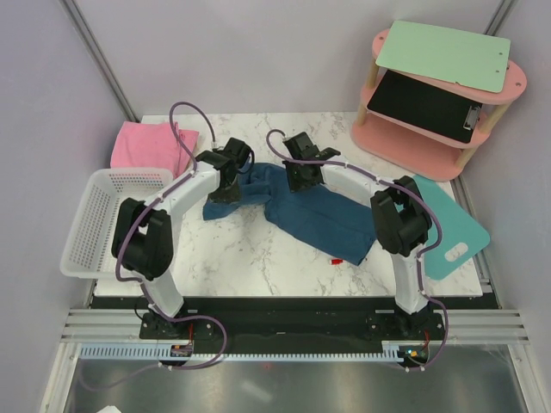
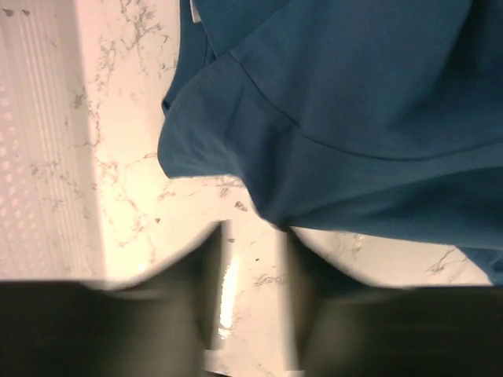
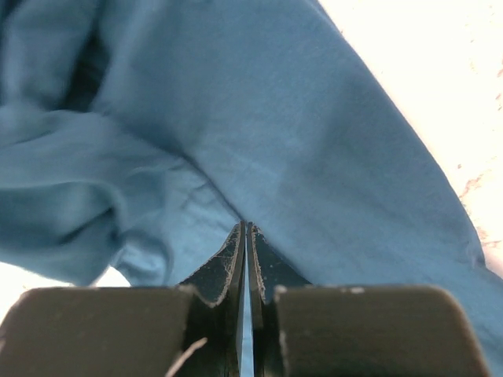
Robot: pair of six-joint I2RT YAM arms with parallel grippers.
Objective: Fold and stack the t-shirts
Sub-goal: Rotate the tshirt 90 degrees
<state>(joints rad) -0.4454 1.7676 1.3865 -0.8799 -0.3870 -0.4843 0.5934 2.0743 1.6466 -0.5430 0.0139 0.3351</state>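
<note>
The dark teal-blue t-shirt lies crumpled across the middle of the marble table. The light pink t-shirt lies folded at the back left. My left gripper is at the teal shirt's left end. In the left wrist view the left gripper is open with bare marble between its fingers, and the shirt's edge lies just ahead of the tips. My right gripper is at the shirt's far edge. In the right wrist view the right gripper is shut on a pinch of the teal cloth.
A white plastic basket stands at the table's left edge and also shows in the left wrist view. A pink two-tier shelf with clipboards stands at the back right. A turquoise mat lies at the right. A small red item lies by the shirt's near edge.
</note>
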